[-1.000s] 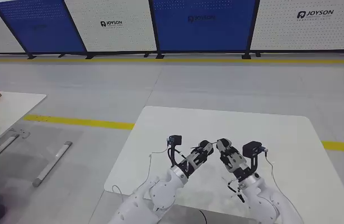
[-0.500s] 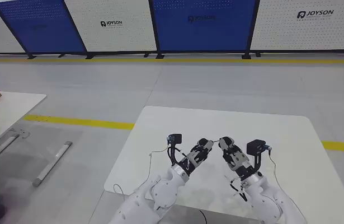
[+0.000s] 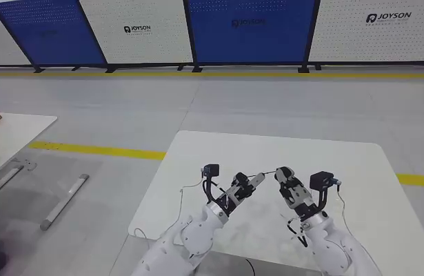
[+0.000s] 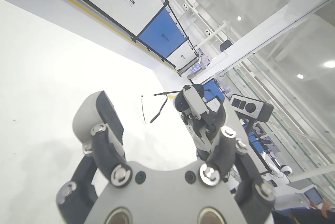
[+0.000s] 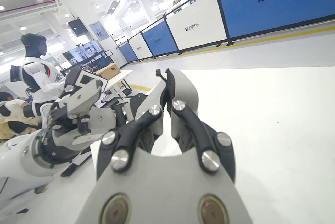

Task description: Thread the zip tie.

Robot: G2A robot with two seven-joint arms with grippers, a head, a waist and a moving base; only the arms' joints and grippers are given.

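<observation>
right claw [image 5: 166, 75]: clamped tight on the zip tie [image 5: 158, 72], whose small head pokes out just past the fingertips.
zip tie: held up off the table [image 3: 336, 159]. From the right claw's tip one end juts sideways toward the left claw [image 4: 162, 107], and a length of strap bends down toward the table.
left claw: spread wide and holding nothing. It faces the right claw from near by, apart from the zip tie.
table: white, beneath both claws.
thin dark strip [image 4: 143, 109]: on the table beyond the left claw, just beside the hanging strap. I cannot tell whether it is a second tie or a shadow.
</observation>
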